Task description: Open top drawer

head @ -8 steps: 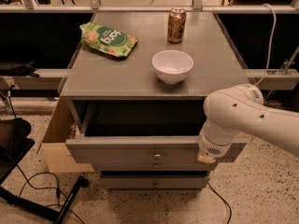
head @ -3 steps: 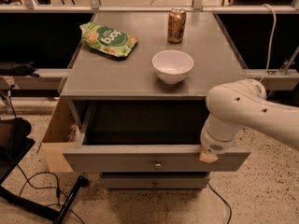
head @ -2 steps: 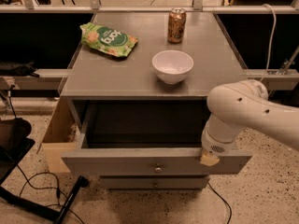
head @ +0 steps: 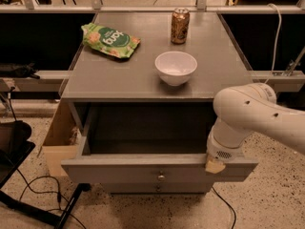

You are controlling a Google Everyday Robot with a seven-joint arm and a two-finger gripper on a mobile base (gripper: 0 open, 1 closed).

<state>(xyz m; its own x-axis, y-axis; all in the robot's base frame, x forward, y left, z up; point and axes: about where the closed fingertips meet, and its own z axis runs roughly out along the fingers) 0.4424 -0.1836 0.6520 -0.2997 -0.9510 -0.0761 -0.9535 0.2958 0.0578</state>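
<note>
The top drawer [head: 119, 168] of a grey cabinet stands pulled well out toward the camera, its wide front hanging clear of the cabinet body and its small round metal knob [head: 161, 177] at the centre of the panel. The drawer's cavity lies open to view from above, though its floor is in deep shadow and nothing inside can be made out. A strip of a lower grey front [head: 157, 188] shows just beneath it.

The robot's white arm [head: 257, 113] reaches in from the right of the camera view and bends down to the drawer's right end. The claw [head: 214, 165] sits at the top edge of the drawer front, near its right corner, where a tan tip touches the rim. The wrist housing covers most of it, so whether the claw is apart, together or clamped on the rim cannot be told.

On the counter [head: 119, 75] above, a white bowl [head: 176, 67] sits upright near the front edge, right of centre. A brown drinks can [head: 180, 26] stands upright behind it, towards the back. A green snack bag [head: 109, 39] lies flat at the back left, well apart from both.

To the left of the cabinet, a light brown box [head: 59, 140] rests on the speckled floor [head: 267, 204], just beside the drawer's left end. Black cables [head: 43, 187] trail across the floor at lower left.
</note>
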